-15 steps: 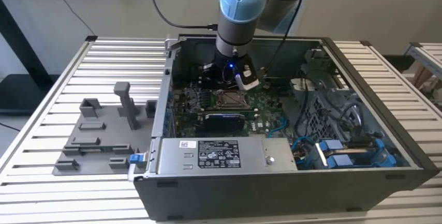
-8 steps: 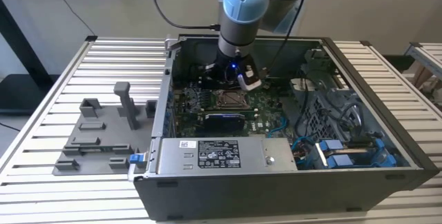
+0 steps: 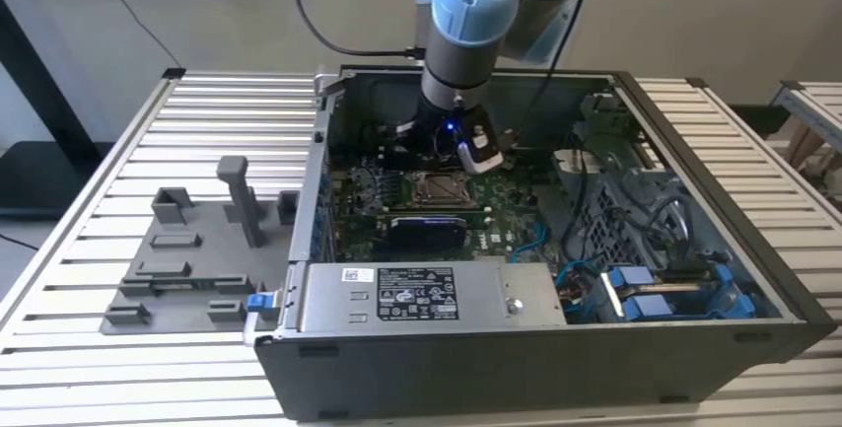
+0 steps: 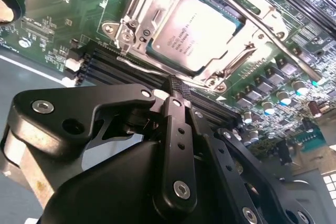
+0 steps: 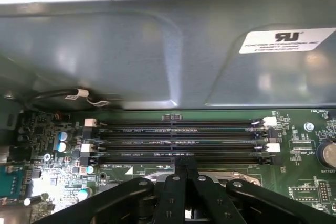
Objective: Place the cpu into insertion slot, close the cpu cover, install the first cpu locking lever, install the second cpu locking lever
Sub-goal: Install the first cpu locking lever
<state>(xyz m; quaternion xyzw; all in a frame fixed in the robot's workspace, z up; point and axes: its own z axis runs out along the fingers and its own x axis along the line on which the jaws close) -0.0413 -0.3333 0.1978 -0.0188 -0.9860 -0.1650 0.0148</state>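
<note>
On the exterior view's left, a grey fixture plate (image 3: 184, 279) with upright holders lies on the slatted table (image 3: 132, 131). Beside it stands the open computer case (image 3: 526, 368), with its labelled power supply (image 3: 408, 294) along the near wall. Toward the middle, the blue-jointed arm (image 3: 463, 23) reaches down into the case. The gripper (image 3: 482, 159) hangs over the green motherboard (image 3: 507, 205), just beyond the insertion slot (image 3: 439, 188) and slightly toward the exterior view's right of it. The second wrist view gives a closer look. There the gripper (image 4: 176, 85) has its black fingers pressed together with nothing between them, and its tip is over the dark memory slots (image 4: 105, 64), close to the socket's edge but apart from it. The cpu (image 4: 194, 30) is seated in the socket, silver top up, and the cpu cover (image 4: 155, 4) lies down around it as a metal frame. A thin locking lever (image 4: 278, 38) runs along one side of the frame; I cannot tell whether it is latched. In the first wrist view the gripper (image 5: 184, 162) points at the rows of memory slots (image 5: 178, 140) below the grey case wall (image 5: 131, 51). At the exterior view's right, blue plastic brackets sit in the case's drive bay.
</note>
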